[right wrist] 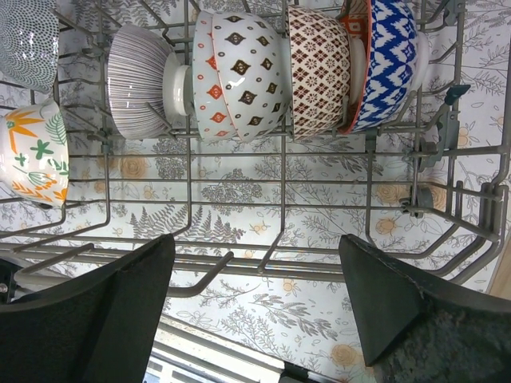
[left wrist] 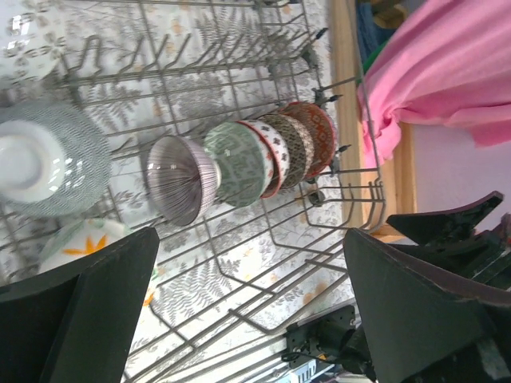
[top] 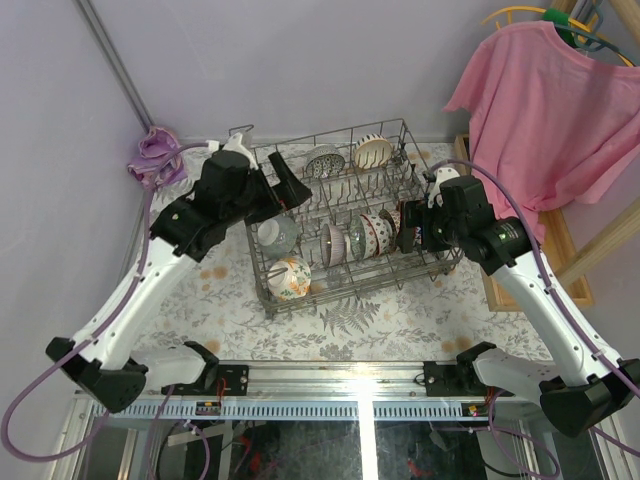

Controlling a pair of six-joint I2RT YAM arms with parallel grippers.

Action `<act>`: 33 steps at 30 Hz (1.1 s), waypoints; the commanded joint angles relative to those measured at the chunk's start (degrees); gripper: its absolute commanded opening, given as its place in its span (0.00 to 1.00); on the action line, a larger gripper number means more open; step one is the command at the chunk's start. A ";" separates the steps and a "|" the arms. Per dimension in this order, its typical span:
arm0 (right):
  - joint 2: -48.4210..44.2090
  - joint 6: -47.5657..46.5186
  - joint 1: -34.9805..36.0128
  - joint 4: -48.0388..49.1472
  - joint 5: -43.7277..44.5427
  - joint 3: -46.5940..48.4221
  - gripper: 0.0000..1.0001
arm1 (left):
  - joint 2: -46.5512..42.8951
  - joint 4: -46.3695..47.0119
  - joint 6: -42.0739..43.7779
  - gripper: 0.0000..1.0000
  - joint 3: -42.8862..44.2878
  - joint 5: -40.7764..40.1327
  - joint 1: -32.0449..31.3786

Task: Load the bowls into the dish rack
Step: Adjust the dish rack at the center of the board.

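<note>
The grey wire dish rack (top: pixel 350 283) stands mid-table with several bowls in it. A row of patterned bowls (top: pixel 365 237) stands on edge between the tines. Two more bowls (top: pixel 372 152) sit at the back, and a grey bowl (top: pixel 277 235) and a floral bowl (top: pixel 290 277) sit at the left. My left gripper (top: pixel 283 190) hovers over the rack's back left, open and empty (left wrist: pixel 251 295), with the striped bowl (left wrist: pixel 184 179) beyond it. My right gripper (top: pixel 412 228) is at the row's right end, open and empty (right wrist: pixel 255 271), beside the blue-and-white bowl (right wrist: pixel 387 64).
A pink shirt (top: pixel 550 100) hangs at the right over a wooden frame (top: pixel 565 255). A purple cloth (top: pixel 155 155) lies at the back left corner. A fern-patterned tablecloth (top: pixel 350 325) covers the table, and a metal rail (top: pixel 330 385) runs along the near edge.
</note>
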 commanded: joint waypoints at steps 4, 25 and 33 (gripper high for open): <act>-0.84 0.33 -0.27 0.93 -1.12 3.79 0.99 | -8.74 -7.06 -2.11 1.00 -5.65 -6.47 0.02; -1.11 1.48 -0.28 -2.63 -0.88 9.60 1.00 | -22.57 -12.37 -8.28 1.00 -16.23 -1.37 -1.75; -0.19 0.83 -0.25 -1.09 -0.75 8.89 1.00 | -22.17 -8.51 -12.32 1.00 -21.07 -2.81 -7.43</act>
